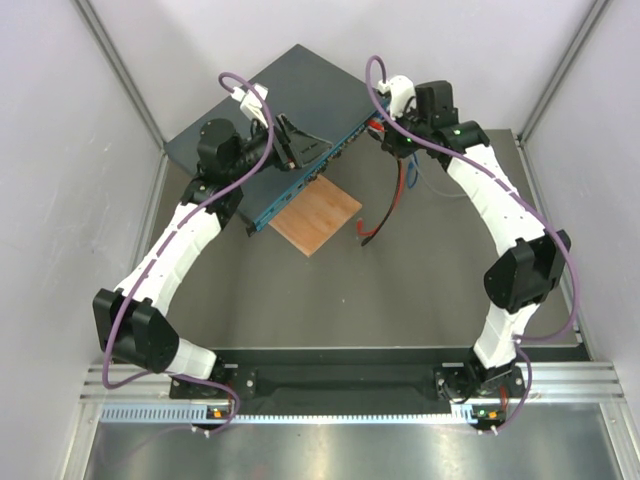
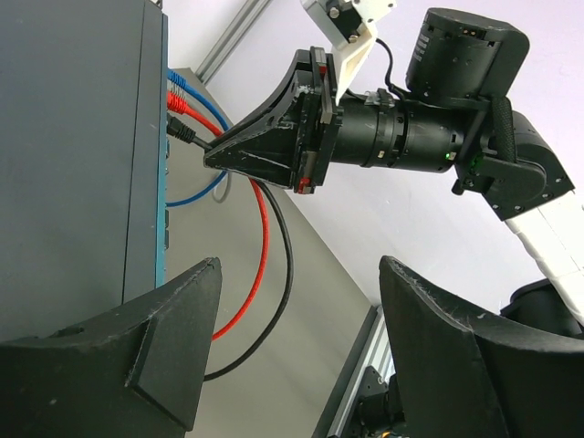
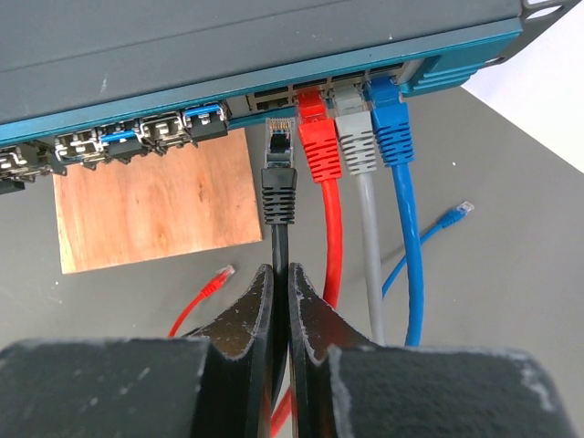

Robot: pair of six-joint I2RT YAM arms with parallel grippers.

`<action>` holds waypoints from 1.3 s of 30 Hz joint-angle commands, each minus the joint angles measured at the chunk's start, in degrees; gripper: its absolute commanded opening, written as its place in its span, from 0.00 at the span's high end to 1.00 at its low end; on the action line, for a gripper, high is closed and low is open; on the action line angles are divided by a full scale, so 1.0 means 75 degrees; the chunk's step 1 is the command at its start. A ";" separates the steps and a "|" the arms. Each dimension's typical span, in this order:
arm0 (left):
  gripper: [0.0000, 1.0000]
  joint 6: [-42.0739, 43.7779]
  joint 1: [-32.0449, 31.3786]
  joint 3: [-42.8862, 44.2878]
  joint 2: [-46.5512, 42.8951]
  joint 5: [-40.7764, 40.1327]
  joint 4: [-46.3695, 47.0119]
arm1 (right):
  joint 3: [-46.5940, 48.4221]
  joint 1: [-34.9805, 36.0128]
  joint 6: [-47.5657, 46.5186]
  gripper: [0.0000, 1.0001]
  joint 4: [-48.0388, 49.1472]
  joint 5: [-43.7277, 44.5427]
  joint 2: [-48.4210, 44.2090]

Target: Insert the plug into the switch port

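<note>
The switch [image 1: 290, 95] lies in the upper middle of the top view, its teal front edge facing the wooden board [image 1: 315, 215]. The right gripper [image 3: 281, 278] is clenched on the black cable [image 3: 281, 242] just behind the black plug [image 3: 278, 178]. The plug's clear tip sits at a socket mouth, left of the red plug [image 3: 318, 137]. The left gripper [image 2: 301, 347] is spread wide beside the switch, holding nothing.
</note>
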 commanded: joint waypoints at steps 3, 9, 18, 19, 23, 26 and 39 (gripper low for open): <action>0.25 -0.0050 -0.0015 -0.0096 -0.0254 -0.0046 0.0523 | 0.0495 -0.0001 0.0075 1.00 0.0414 -0.0072 0.0081; 0.25 -0.0143 -0.0015 -0.0166 -0.0265 -0.0046 0.0581 | 0.0472 0.0045 0.0122 1.00 0.0613 -0.0107 0.0011; 0.26 -0.0214 -0.0015 -0.0119 -0.0172 0.0001 0.0663 | 0.0250 0.0069 0.0076 1.00 0.0660 -0.0119 -0.0352; 0.25 -0.0225 -0.0004 -0.0131 -0.0160 0.0001 0.0663 | 0.0214 0.0069 0.0087 1.00 0.0683 -0.0119 -0.0388; 0.26 -0.0249 -0.0015 -0.0119 -0.0160 -0.0011 0.0687 | 0.0132 0.0069 0.0099 1.00 0.0707 -0.0142 -0.0516; 0.26 -0.0261 -0.0004 -0.0119 -0.0160 0.0012 0.0698 | 0.0120 0.0081 0.0087 1.00 0.0707 -0.0119 -0.0517; 0.26 -0.0261 -0.0015 -0.0119 -0.0160 -0.0011 0.0710 | 0.0226 0.0057 0.0087 1.00 0.0648 -0.0048 -0.0165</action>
